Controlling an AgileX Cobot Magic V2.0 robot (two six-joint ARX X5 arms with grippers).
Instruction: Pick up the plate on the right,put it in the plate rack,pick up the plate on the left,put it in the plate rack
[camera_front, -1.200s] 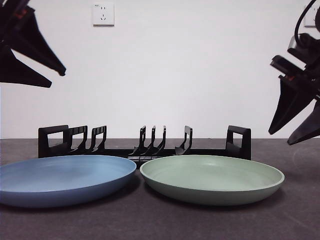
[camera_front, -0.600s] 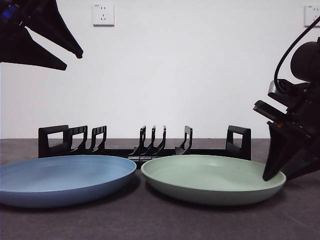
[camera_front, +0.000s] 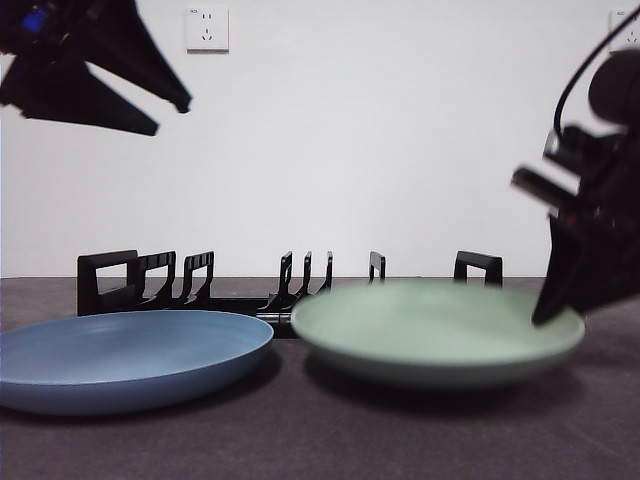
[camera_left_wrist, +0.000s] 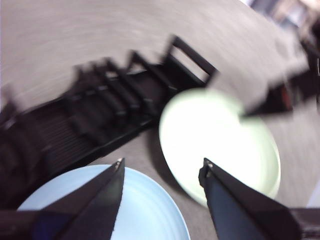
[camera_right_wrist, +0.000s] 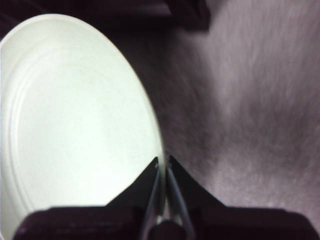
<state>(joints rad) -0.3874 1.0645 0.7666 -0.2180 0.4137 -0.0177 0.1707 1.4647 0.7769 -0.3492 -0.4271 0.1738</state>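
The pale green plate (camera_front: 437, 330) on the right is blurred with motion and lifted off the table. My right gripper (camera_front: 558, 305) is shut on the green plate's (camera_right_wrist: 75, 130) right rim, which runs between the two jaws in the right wrist view (camera_right_wrist: 163, 162). The blue plate (camera_front: 125, 355) lies flat on the table at the left. Behind both stands the black plate rack (camera_front: 110, 280) with its upright prongs. My left gripper (camera_front: 175, 115) hangs open high at the upper left, and in its wrist view (camera_left_wrist: 162, 170) it is above the blue plate (camera_left_wrist: 140, 210) and the green plate (camera_left_wrist: 220, 145).
A white wall with a socket (camera_front: 206, 28) rises behind the dark grey table (camera_front: 320, 440). A second socket shows at the top right corner.
My right gripper has closed on the green plate's right rim and raised it off the table. The left gripper has drifted a little to the right, staying high.
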